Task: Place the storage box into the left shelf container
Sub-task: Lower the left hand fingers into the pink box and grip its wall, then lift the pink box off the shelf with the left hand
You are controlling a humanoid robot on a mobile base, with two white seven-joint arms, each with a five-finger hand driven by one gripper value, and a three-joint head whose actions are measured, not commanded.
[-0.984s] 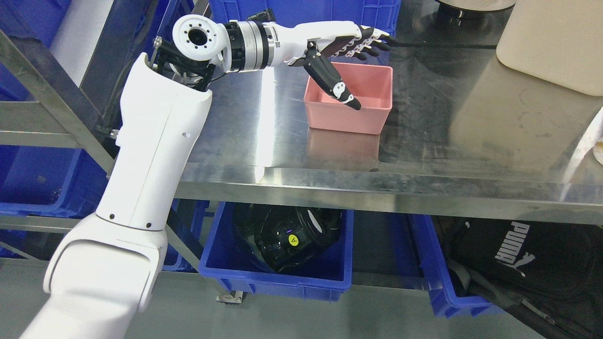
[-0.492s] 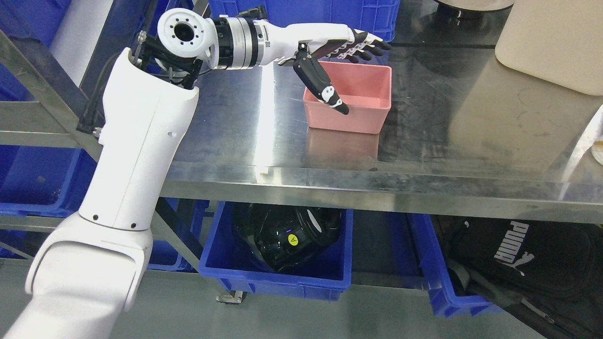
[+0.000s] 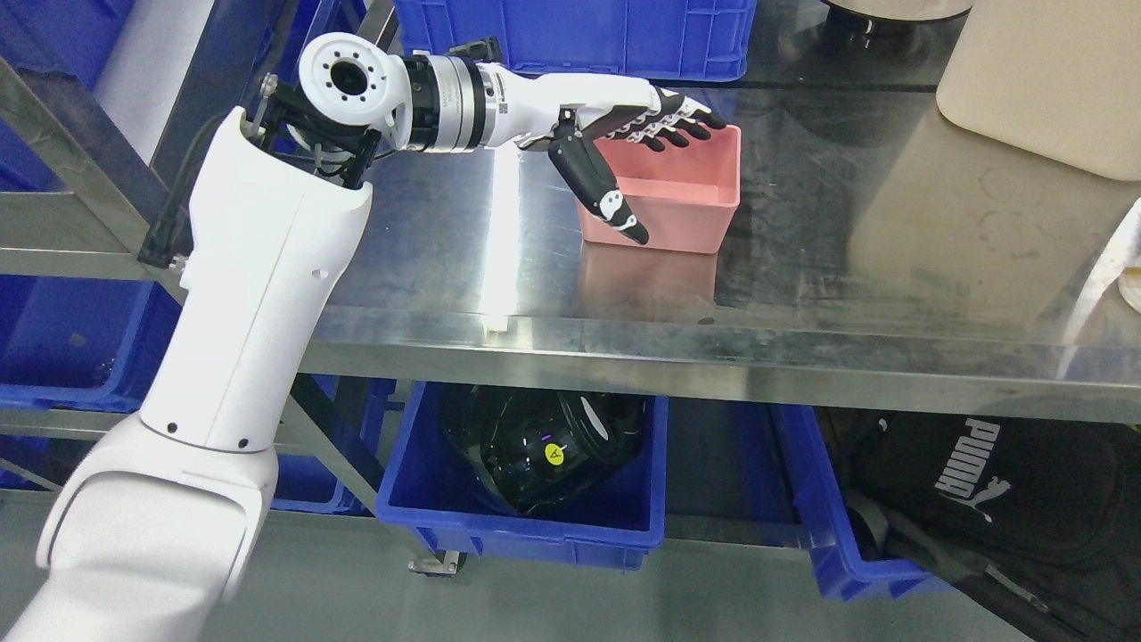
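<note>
A pink open storage box (image 3: 686,198) stands on the steel table (image 3: 802,294). My left hand (image 3: 655,165) reaches in from the left and hovers over the box. Its fingers (image 3: 686,120) stretch over the box's far rim and its thumb (image 3: 606,196) hangs down in front of the near left wall. The hand is open and holds nothing. A metal shelf frame with blue containers (image 3: 62,330) stands at the left. My right arm is out of view.
A blue crate (image 3: 579,36) stands at the back of the table. A cream-coloured container (image 3: 1052,80) stands at the back right. Under the table are a blue bin (image 3: 526,526) with a black object and a black bag (image 3: 998,499).
My left hand has drawn back to the left and lowered, so the fingers now lie over the box's far rim and the thumb hangs lower in front of its near wall.
</note>
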